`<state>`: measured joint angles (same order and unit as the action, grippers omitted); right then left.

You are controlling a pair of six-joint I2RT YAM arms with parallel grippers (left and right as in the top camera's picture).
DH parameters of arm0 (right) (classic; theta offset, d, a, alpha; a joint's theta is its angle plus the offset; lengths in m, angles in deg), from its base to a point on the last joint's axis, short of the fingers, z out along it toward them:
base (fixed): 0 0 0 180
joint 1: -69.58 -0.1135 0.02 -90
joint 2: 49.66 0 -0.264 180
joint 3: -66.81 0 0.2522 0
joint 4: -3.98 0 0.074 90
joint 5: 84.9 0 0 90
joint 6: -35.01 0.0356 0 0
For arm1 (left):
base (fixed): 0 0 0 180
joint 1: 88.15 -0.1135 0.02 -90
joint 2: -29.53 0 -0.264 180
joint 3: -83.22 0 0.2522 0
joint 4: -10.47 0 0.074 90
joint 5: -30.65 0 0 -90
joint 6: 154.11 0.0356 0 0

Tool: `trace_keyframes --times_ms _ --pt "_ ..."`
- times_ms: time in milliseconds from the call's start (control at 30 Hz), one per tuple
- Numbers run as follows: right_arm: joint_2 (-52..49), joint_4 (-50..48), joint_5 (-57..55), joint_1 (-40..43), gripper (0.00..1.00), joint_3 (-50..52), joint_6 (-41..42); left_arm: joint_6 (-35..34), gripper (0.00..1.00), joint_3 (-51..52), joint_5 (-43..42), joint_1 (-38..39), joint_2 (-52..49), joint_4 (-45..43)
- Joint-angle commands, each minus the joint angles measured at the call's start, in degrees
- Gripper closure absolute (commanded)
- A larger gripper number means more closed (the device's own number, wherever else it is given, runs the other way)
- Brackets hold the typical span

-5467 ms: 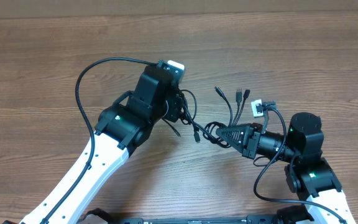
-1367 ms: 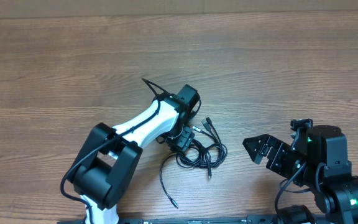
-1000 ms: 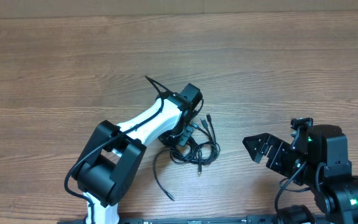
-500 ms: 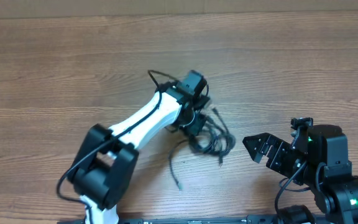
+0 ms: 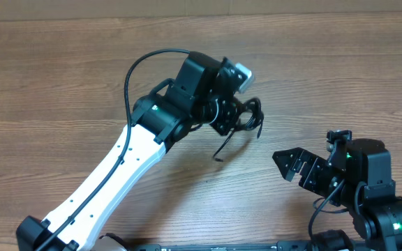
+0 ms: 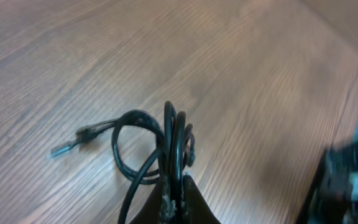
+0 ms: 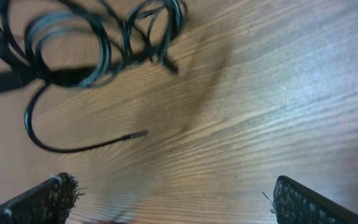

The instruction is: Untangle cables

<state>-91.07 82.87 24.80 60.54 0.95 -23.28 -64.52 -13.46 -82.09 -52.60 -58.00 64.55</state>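
Observation:
The cables [image 5: 256,118] are a bunch of thin black loops hanging from my left gripper [image 5: 239,117] above the middle of the table. One loose end [image 5: 222,148] trails down toward the wood. In the left wrist view my left gripper [image 6: 174,194] is shut on the strands, the cable loops [image 6: 143,144] spread beyond it, and a small plug tip [image 6: 63,149] points left. My right gripper [image 5: 289,164] stands open at the lower right, apart from the bunch. In the right wrist view the cables [image 7: 95,46] hang at the upper left, well beyond my open right gripper [image 7: 179,200].
The wooden table [image 5: 340,77] stretches around both arms. A thick black wire [image 5: 137,70] arcs over the left arm. The right arm's base [image 5: 368,202] fills the lower right corner.
The left arm has swung up and toward the far right, lifting the cable bunch off the table with a loose end dangling. The right arm has moved away from the cables and opened its gripper.

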Motion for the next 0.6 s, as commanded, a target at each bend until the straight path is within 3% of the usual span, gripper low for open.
trace_keyframes --times_ms 0,133,300,400,567 --pt "0.2 -0.9 0.7 0.1 0.0 -1.4 -8.3 16.7 0.96 -1.2 -3.3 0.0 3.4 3.5" --pt "0.2 -4.4 5.5 0.1 0.01 -1.4 -17.5 26.2 0.96 -1.2 -6.2 0.1 4.6 6.3" --pt "0.2 -10.6 10.9 0.1 0.01 -1.4 -28.9 36.2 0.96 -1.2 -21.2 0.1 5.3 6.5" --pt "0.2 -13.7 10.9 0.1 0.04 -1.4 -34.8 36.7 0.96 -1.2 -25.9 0.1 5.3 6.5" --pt "0.2 -17.3 10.9 0.1 0.08 -1.4 -37.2 37.0 0.96 -1.2 -30.4 0.1 5.3 6.6"
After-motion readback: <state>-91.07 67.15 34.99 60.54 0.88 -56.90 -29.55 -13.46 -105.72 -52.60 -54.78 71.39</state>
